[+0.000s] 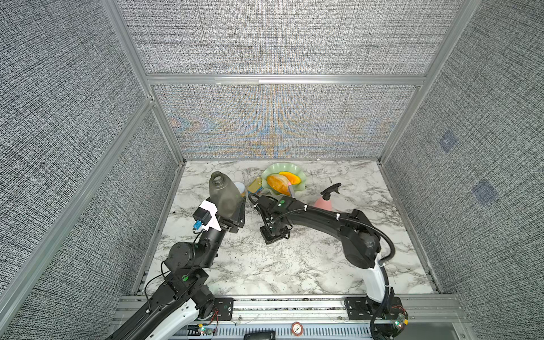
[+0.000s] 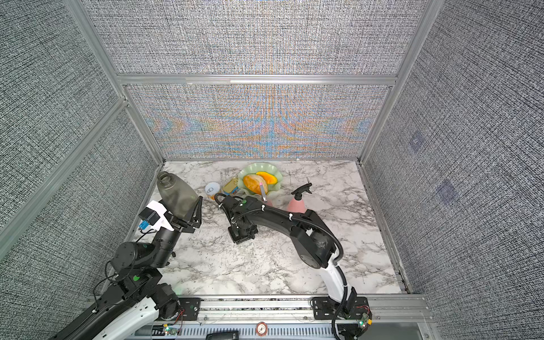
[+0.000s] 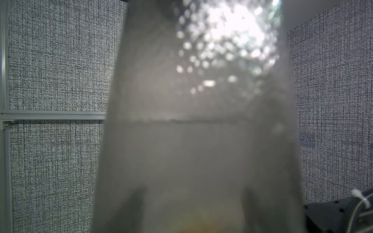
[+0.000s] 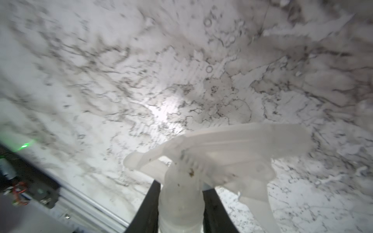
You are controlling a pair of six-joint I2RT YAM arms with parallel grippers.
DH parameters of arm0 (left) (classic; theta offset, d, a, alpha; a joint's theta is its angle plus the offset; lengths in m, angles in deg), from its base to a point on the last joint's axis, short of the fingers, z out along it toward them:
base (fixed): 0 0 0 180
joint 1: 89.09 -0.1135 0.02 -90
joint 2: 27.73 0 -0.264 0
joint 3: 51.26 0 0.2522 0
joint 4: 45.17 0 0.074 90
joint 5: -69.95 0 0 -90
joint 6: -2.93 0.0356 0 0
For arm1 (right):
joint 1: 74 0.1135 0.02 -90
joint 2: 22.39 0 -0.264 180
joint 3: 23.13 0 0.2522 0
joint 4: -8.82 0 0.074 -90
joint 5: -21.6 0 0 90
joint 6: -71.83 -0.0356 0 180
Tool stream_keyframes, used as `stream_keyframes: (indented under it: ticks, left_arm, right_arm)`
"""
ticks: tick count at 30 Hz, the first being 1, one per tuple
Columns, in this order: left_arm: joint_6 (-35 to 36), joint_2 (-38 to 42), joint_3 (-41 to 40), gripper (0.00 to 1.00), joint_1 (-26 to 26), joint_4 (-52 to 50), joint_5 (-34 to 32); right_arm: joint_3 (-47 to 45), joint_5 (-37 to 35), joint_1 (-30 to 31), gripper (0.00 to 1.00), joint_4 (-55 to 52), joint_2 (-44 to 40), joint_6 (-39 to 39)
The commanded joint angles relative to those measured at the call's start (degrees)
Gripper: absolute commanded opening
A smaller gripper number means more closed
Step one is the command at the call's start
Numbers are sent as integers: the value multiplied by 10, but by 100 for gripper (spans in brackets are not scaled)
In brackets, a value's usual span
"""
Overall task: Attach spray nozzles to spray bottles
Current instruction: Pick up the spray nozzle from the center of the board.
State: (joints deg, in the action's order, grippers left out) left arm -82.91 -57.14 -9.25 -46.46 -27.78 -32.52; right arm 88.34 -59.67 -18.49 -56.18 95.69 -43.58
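Observation:
My left gripper (image 1: 229, 206) is shut on the belly of the smoky grey spray bottle (image 1: 222, 192), held tilted above the table's left side. Its open neck points up and back. This bottle (image 3: 201, 131) fills the left wrist view. My right gripper (image 1: 275, 237) points down at mid-table. In the right wrist view it (image 4: 180, 194) is shut on the collar of the pale whitish spray nozzle (image 4: 222, 153). A pastel pink bottle (image 1: 323, 203) with a black nozzle (image 1: 331, 190) on it stands upright at right. A grey-and-pink nozzle (image 1: 290, 187) shows behind my right wrist.
A green scalloped bowl (image 1: 269, 172) holding orange pieces sits at the back centre. A gold tin can (image 1: 254, 185) and a white can (image 2: 212, 190) lie left of it. Panel walls close in the marble table (image 1: 294, 265) on three sides.

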Motion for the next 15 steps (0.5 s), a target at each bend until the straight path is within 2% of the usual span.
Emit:
stream_keyframes:
  ticks: [1, 5, 15]
  left_arm:
    - [11, -9, 2, 65, 0, 6, -1]
    - [16, -18, -7, 64, 0, 27, 3]
    - [12, -83, -19, 65, 0, 110, 54]
  right_arm:
    - [-16, 10, 9, 27, 39, -55, -14]
    - [-41, -3, 16, 27, 72, -143, 0]
    - [-84, -132, 16, 23, 176, -370, 62]
